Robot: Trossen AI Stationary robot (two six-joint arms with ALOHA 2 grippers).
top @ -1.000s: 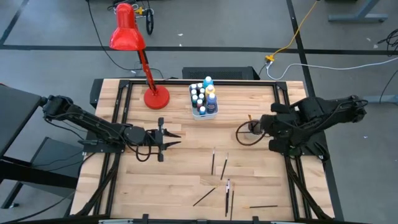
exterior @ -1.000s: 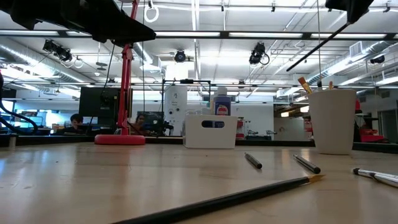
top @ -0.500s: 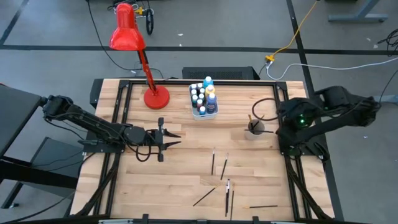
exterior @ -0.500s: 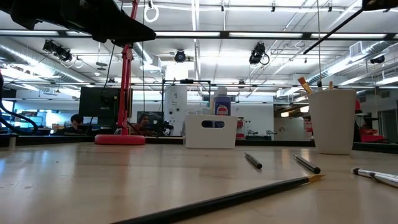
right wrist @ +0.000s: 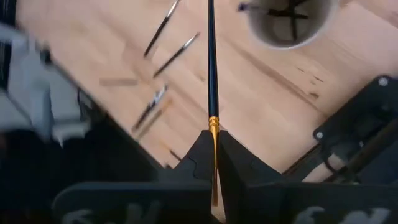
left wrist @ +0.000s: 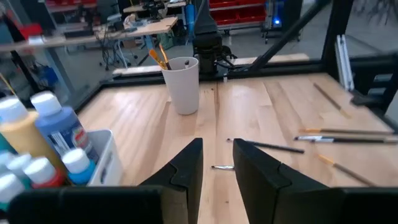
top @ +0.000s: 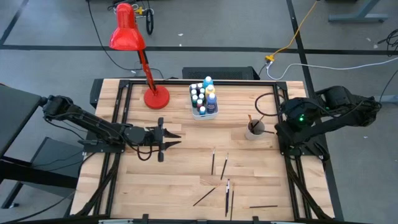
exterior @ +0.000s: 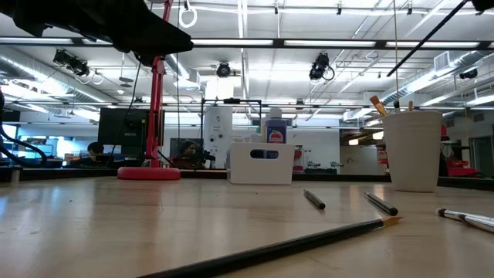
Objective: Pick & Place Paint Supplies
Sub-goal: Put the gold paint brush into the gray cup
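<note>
Pinching dark paintbrush [right wrist: 212, 68] between pressed-together fingers, right gripper [right wrist: 213, 144] hangs at table's right edge, beside white cup [top: 254, 129] holding brushes. Left gripper [top: 166, 138] idle left of centre, fingers slightly spread, nothing between. Loose paintbrushes [top: 222, 169] scattered near front edge. Paint bottles [top: 203, 96] in white tub [top: 205, 112] near back edge, by red lamp [top: 155, 98].

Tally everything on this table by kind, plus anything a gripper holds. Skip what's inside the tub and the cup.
Red lamp: 1
White tub: 1
White cup: 1
Loose paintbrushes on the table: 7
Paintbrush held in the right gripper: 1
Total: 11
</note>
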